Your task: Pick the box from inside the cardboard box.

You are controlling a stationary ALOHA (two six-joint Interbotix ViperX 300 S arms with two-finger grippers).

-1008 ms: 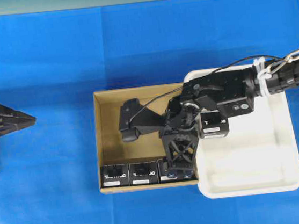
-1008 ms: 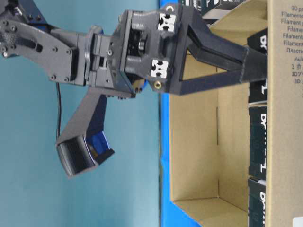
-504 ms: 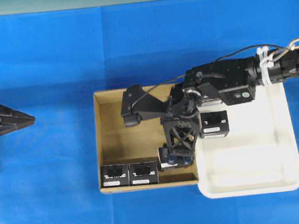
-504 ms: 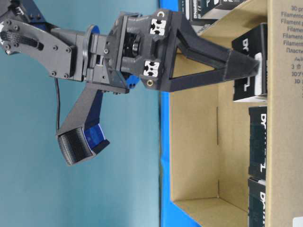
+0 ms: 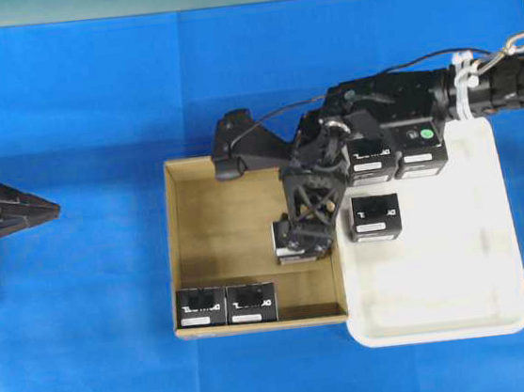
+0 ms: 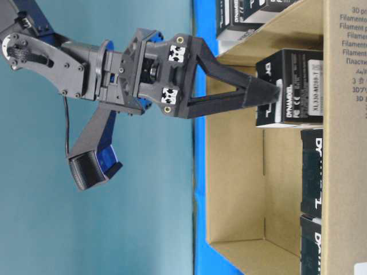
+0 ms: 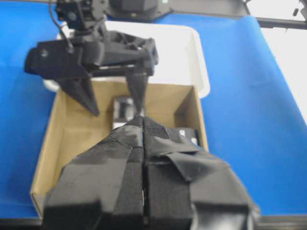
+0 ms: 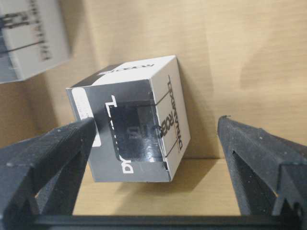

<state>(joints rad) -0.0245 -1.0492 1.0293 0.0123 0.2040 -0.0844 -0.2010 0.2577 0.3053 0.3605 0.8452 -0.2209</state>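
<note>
The right gripper (image 5: 303,239) reaches down into the cardboard box (image 5: 193,251), jaws spread wide, with the box (image 8: 134,127) standing between the fingers (image 8: 45,158). In the right wrist view one finger touches the box's side while the other stands apart from it, so no firm clamp is evident. The table-level view shows the box (image 6: 292,87) at the fingertips, standing on the carton's floor. Two more black boxes (image 5: 227,306) sit side by side along the carton wall, near the gripper. Three black boxes (image 5: 374,217) lie in the white tray (image 5: 464,305) beside the gripper, outside the carton. The left gripper (image 7: 144,158) hangs well apart, jaws pressed together, holding nothing, above the blue bench (image 5: 81,273)
</note>
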